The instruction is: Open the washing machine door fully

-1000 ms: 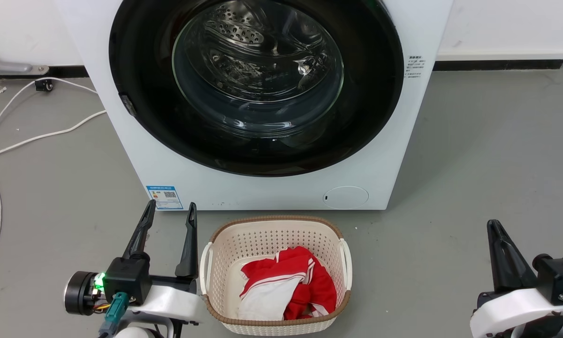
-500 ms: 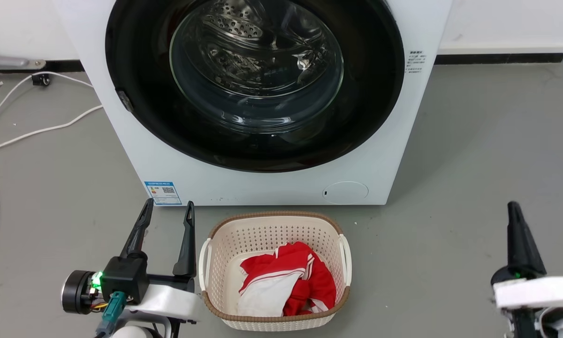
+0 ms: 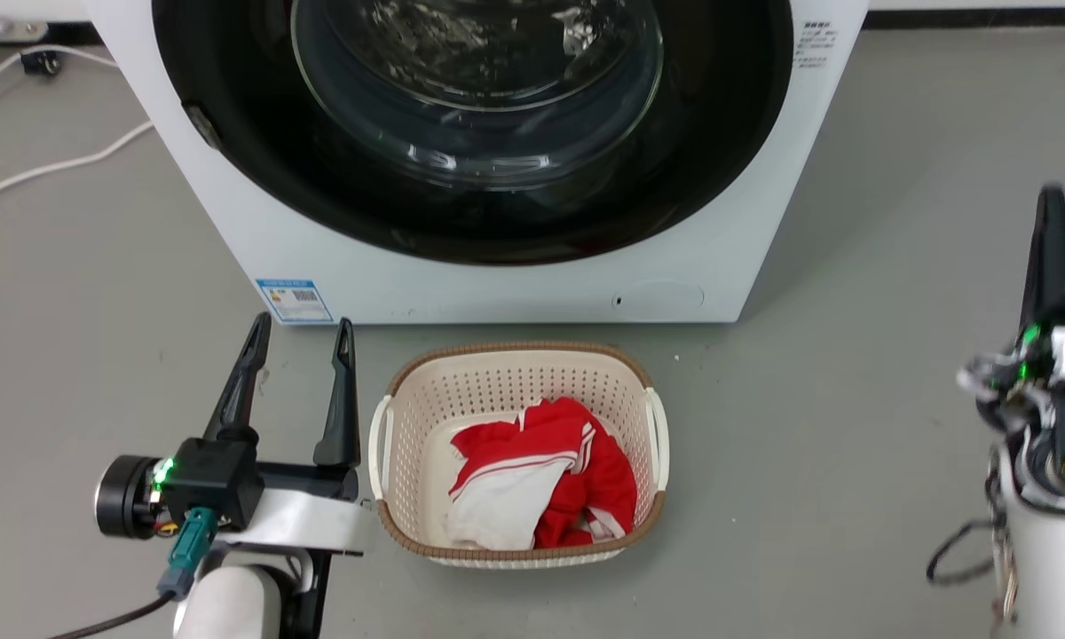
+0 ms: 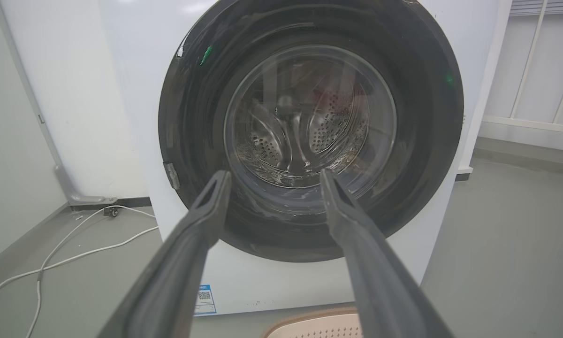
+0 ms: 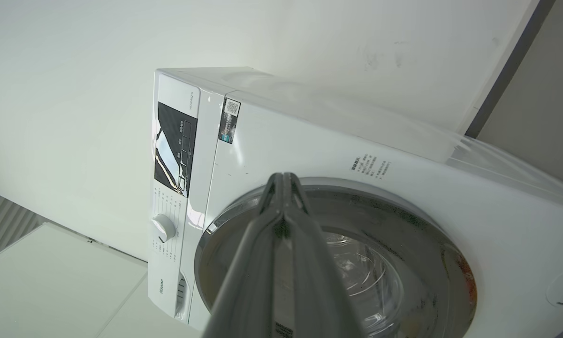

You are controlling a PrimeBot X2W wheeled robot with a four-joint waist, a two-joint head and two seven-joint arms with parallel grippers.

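The white washing machine (image 3: 515, 284) stands straight ahead. Its round black-rimmed door (image 3: 719, 160) with the clear glass bowl lies flush against the front, closed. The left wrist view faces that door (image 4: 431, 155) head-on, and the right wrist view shows the door (image 5: 431, 263) on a rolled picture. My left gripper (image 3: 300, 333) hovers low over the floor before the machine's lower left corner, open and empty, with its fingers (image 4: 201, 220) spread. My right gripper (image 3: 1050, 200) is raised at the far right, well clear of the machine, fingertips (image 5: 284, 180) pressed together, holding nothing.
A cream perforated laundry basket (image 3: 390, 417) with red and white clothing sits on the grey floor just before the machine, right beside my left gripper. A white cable (image 3: 53, 164) trails over the floor at the left. Open floor lies to the right of the machine.
The head camera has tilted down, so the machine sits higher in the picture. My right arm has risen and rolled, its fingers now pointing up at the far right. The left gripper keeps its pose.
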